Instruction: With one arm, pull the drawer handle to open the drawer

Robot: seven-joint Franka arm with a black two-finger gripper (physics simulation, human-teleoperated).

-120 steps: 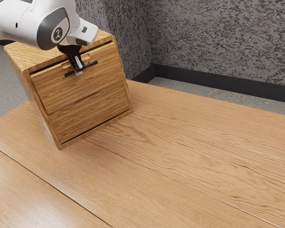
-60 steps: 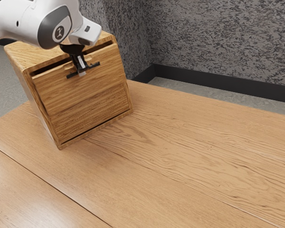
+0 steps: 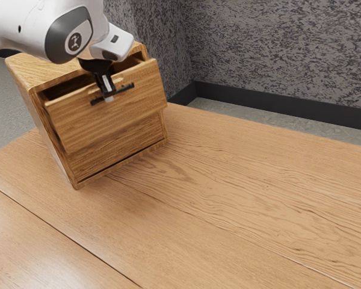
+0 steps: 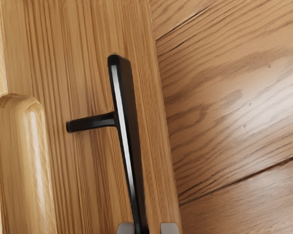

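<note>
At 10 o'clock on table (image 3: 240, 198), wooden cabinet (image 3: 27, 69); drawer (image 3: 108, 114) partly out, front jutting toward 4 o'clock. Gripper (image 3: 107, 93) straddles black handle (image 3: 125, 89) from 12 o'clock, with a visible gap between bar and right fingertip

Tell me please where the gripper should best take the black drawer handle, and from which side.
Take the handle's long bar near its middle, away from the post, coming from above the drawer front. The bar is thin and stands off the wood on that post, so there is room behind it, and a central hold should pull evenly.
</note>
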